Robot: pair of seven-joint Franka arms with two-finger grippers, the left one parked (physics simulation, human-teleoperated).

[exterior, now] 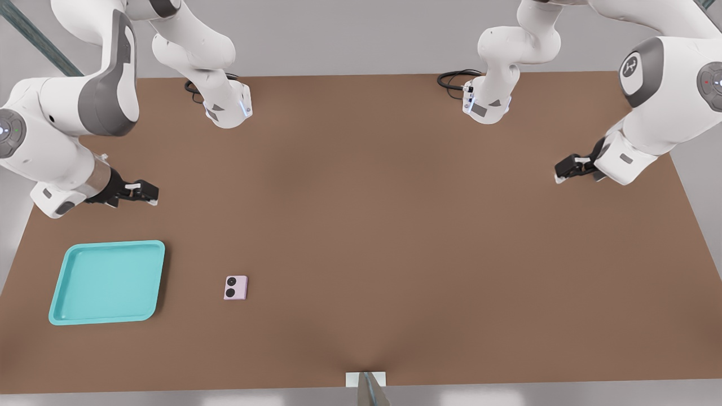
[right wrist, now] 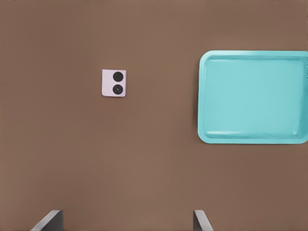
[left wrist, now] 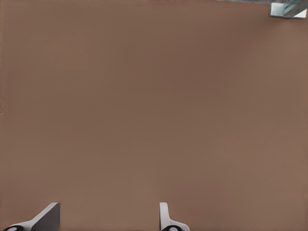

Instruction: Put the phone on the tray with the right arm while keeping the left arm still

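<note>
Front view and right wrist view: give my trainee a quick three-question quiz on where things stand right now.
1. True or false: the phone already lies inside the tray.
2. The gripper is: A) clamped on the phone, B) open and holding nothing, above the table, C) inside the tray.
3. In the front view, on which side of the tray does the phone lie?

Key: 1. False, it lies on the table apart from the tray. 2. B. 3. On the front view's right.
</note>
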